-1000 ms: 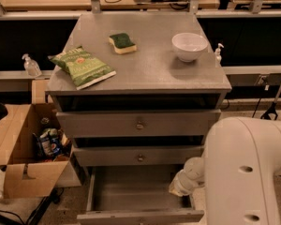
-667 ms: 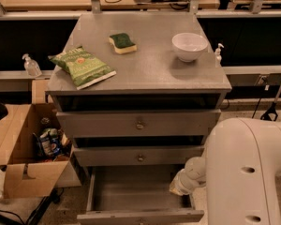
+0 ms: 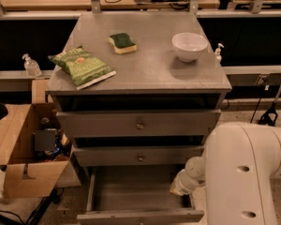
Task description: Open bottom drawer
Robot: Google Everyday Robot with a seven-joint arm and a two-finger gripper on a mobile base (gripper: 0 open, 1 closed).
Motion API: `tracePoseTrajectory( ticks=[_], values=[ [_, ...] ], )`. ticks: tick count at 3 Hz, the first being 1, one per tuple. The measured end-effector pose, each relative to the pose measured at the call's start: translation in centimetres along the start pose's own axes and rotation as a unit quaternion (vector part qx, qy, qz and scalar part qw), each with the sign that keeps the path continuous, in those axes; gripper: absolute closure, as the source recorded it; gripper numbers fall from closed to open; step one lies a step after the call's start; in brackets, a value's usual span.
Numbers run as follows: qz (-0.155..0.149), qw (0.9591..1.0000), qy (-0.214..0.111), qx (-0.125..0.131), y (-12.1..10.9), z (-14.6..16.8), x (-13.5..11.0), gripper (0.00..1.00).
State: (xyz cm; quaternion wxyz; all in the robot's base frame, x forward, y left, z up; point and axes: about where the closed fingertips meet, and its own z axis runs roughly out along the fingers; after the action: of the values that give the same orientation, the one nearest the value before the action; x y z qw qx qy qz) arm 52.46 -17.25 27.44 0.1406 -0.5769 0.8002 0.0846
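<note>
Nothing is seen to have shifted since the earlier frames: the pale claw (image 3: 181, 187) at the end of the bulky white arm (image 3: 243, 172) is held where it was, low against the right side of the narrow grey bottom drawer (image 3: 131, 196). It is closed, but whether it has hold of anything cannot be told. That drawer is pulled out, with its plain grey inside exposed just left of the claw. Above and to the left, the mid-sized grey drawer front (image 3: 107, 156) and the tall grey drawer front (image 3: 98, 124) are seen. Higher still, on the grey cabinet top (image 3: 154, 71), a round white bowl (image 3: 189, 46) is set almost straight above, with a green-and-yellow sponge (image 3: 122, 42) and a green crisp bag (image 3: 82, 67) up to the left. An open brown cardboard box (image 3: 18, 149) is found well apart, to the left.
</note>
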Motion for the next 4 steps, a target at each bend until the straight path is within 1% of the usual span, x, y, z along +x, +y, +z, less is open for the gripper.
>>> tracePoseTrajectory(
  ticks=[1,2,3,4],
  values=[
    [-0.012,0.9990,-0.014,-0.039,-0.4,5.5,3.4,1.00],
    [-0.022,0.9979,-0.029,-0.054,-1.4,8.0,5.0,1.00],
    [-0.033,0.9953,-0.042,-0.081,-1.0,10.1,6.1,1.00],
    [-0.034,0.9930,-0.049,-0.102,0.1,11.3,6.5,1.00]
  ],
)
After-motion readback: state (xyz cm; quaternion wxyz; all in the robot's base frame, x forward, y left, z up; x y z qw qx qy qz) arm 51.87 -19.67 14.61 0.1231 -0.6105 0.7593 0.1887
